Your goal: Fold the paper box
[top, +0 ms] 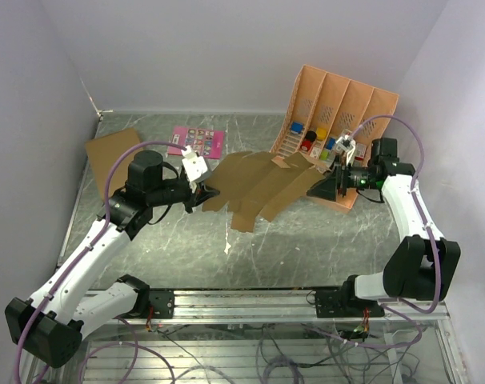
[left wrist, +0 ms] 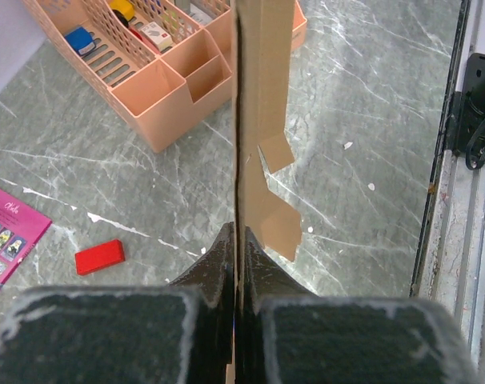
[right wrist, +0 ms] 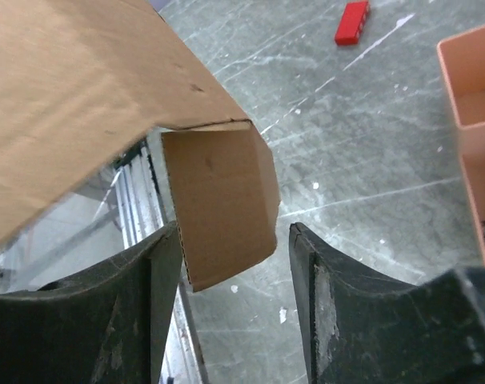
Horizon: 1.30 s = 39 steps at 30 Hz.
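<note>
Grey marbled tabletop [top: 306,248], white walls around it. The paper box [top: 258,188] is a flat cut-out sheet, held off the surface and spanning between your two arms, just in front of the peach organiser [top: 362,104].

Left gripper [left wrist: 237,240]: clamped tight on the sheet's left end. Its wrist view shows the cardboard edge-on, pinched between the fingers.

Right gripper [right wrist: 234,230]: jaws roughly half apart, straddling a tab flap [right wrist: 218,200] at the sheet's right end. The flap sits close to one finger (I cannot tell if it touches), with a clear gap to the other. You have nothing gripped on this side.

Risks, as judged:
- One clamp alone carries the sheet. Thin card may sag or twist, so panels could bend off their creases.
- The flap is off-centre and already bent. If you close now, you may crush it rather than fold it at its crease.
- Your right wrist is near the organiser, and a wide swing could knock it.
- Once both ends are clamped, pulling the arms apart could tear the tab.
</note>
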{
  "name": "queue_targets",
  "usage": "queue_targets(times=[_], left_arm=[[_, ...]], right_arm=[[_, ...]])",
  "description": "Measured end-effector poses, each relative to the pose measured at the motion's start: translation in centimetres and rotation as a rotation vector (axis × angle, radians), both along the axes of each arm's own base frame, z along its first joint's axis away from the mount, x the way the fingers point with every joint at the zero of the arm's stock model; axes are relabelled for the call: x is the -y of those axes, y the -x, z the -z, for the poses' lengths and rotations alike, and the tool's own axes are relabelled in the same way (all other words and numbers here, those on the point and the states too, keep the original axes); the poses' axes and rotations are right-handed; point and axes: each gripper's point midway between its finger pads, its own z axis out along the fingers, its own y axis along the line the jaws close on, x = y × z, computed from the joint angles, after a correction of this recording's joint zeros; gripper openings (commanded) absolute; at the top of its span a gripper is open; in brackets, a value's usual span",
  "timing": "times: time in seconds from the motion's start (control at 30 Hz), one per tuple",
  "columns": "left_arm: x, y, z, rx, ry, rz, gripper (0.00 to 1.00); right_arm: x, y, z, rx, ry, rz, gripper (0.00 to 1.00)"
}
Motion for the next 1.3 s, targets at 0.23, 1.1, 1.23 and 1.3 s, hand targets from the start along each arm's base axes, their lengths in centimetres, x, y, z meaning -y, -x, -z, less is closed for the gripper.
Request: queue_targets(times=[0.23,1.1,1.23,1.3], left_arm=[[-0.2,0.1,0.0,0.008,-0.007,-0.004,0.07],[-0.1,-0.2,-0.1,0.019,-0.004,-0.001,0.07],[-0.1,-0.3,-0.1,0.018,-0.004,-0.002,0.07],[-0.1,-0.3,-0.1,0.018,-0.003,-0.001,0.07]], right_arm=[[3.6,-1.0,-0.4,0.140,0.115,0.054,0.59],[3.4,-4.3,-3.4,0.126,-0.009,0.073,0.39],[2.9,-3.6,-3.9,0.133,-0.024,0.042,0.45],[2.7,-3.3,-4.0,0.135,-0.031,0.025,0.45]])
